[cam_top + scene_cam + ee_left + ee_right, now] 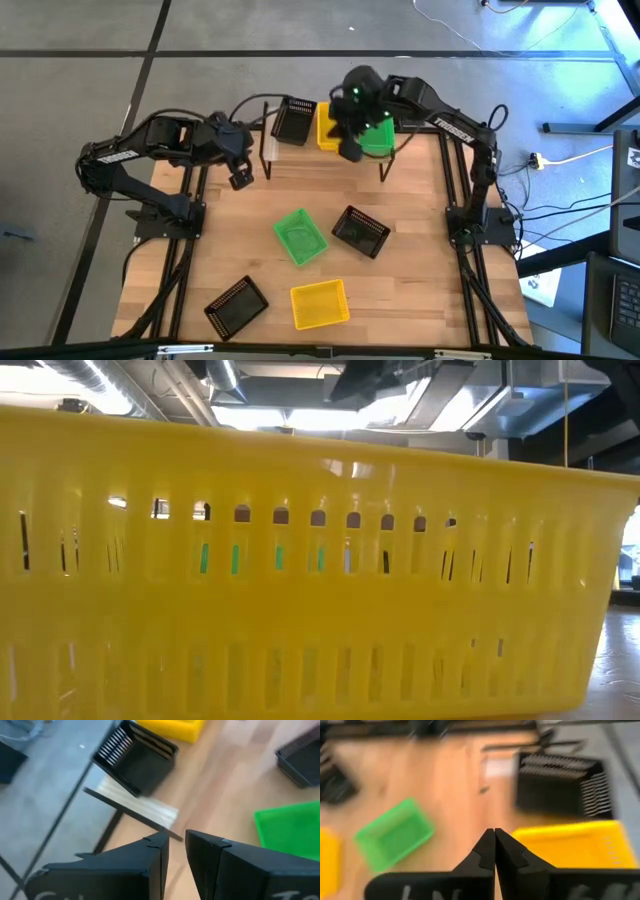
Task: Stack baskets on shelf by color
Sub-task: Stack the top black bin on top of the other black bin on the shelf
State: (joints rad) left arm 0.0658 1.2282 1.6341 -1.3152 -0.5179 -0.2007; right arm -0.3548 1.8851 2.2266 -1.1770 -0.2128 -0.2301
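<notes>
bench [420,290]: four baskets loose; right tool [350,150] pressed together, empty over shelf [268,148]; left tool [240,180] slightly apart; next take green basket [300,237] by rim, stack squarely

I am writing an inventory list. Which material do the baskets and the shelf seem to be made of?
The baskets, such as the green basket on the table, look like moulded plastic: bright uniform colour and slotted walls, clearest on the yellow basket in the low view. The shelf seems to have a pale wooden plank top with visible grain, on thin dark legs, probably metal.
</notes>
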